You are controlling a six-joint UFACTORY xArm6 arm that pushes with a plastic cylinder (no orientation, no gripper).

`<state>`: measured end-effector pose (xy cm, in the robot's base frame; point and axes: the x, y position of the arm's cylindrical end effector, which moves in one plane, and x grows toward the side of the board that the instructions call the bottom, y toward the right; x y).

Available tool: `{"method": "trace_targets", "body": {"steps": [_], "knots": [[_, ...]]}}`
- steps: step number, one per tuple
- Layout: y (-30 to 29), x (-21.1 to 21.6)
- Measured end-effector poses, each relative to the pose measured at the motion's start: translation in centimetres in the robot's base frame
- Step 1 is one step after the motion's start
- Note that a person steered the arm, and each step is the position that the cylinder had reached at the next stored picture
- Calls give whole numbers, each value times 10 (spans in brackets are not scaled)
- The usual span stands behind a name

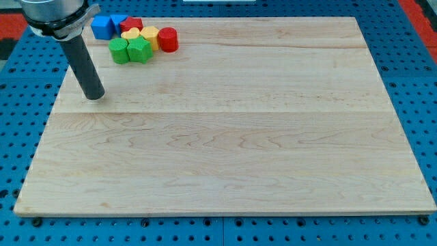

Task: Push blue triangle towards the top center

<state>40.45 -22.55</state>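
Blue triangle [118, 22]: at the board's top-left corner, in the back row of a tight cluster, touching or just beside a blue cube [102, 27] on its left and a red block [132, 24] on its right; its exact outline is hard to make out.

My tip [95, 95]: resting on the wooden board [225, 137], below and slightly left of the cluster, apart from every block. The arm carries no claw, only the rod, so nothing is gripped.

Suggested step: the goal lies toward the view's right along the top edge. The tip would probably need to come round to the triangle's left side and push rightward, but the blue cube occupies that side.

Obstacles: the red block sits directly in the triangle's path and would likely be driven ahead of it. In front lie 2 yellow blocks [140, 35], 2 green blocks [130, 50] and a red cylinder [168, 39], which bar a direct approach from below.
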Motion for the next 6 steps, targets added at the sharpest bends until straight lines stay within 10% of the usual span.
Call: {"method": "trace_targets", "body": {"steps": [6], "knots": [[-78,-199]]}}
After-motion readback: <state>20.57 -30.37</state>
